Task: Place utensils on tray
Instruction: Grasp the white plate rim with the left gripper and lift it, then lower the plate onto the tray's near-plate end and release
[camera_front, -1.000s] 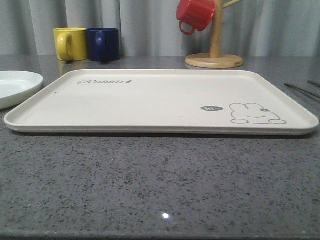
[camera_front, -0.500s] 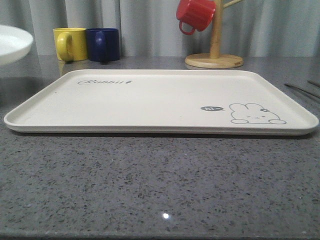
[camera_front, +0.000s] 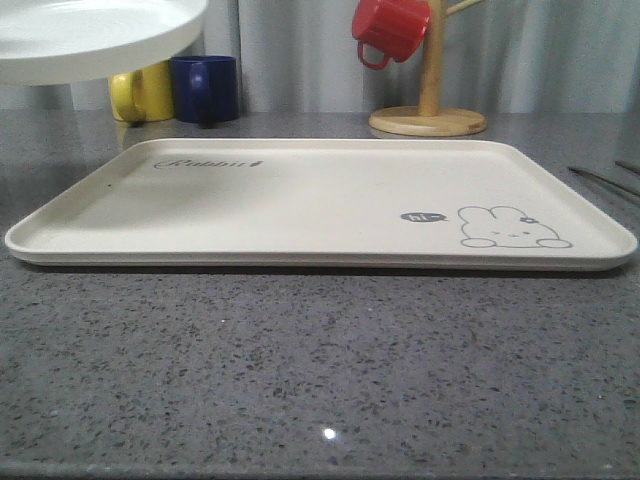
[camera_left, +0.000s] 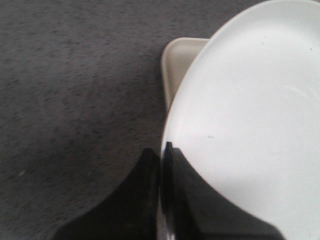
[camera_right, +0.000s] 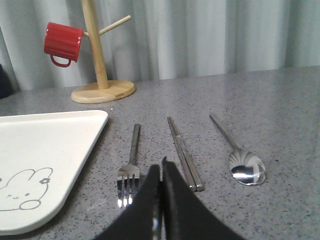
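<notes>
Task just begun, by the look of it. Nothing on the tray (camera_front: 320, 200) yet, bare across the middle of the front view. White plate (camera_front: 95, 40) up in the air at upper left, pinched at its rim by the left gripper (camera_left: 161, 165). Fork (camera_right: 131, 162), chopsticks (camera_right: 184, 155) and spoon (camera_right: 240, 160) on the table beside the tray, waiting. Right gripper (camera_right: 161, 172) squeezed together, holding nothing.

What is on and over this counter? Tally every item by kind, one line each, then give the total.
Mugs: 3 (yellow mug, blue mug, red mug)
Mug tree: 1
Tray: 1
Plate: 1
Fork: 1
Chopsticks: 1 pair
Spoon: 1
Total: 9, counting the pair as one
</notes>
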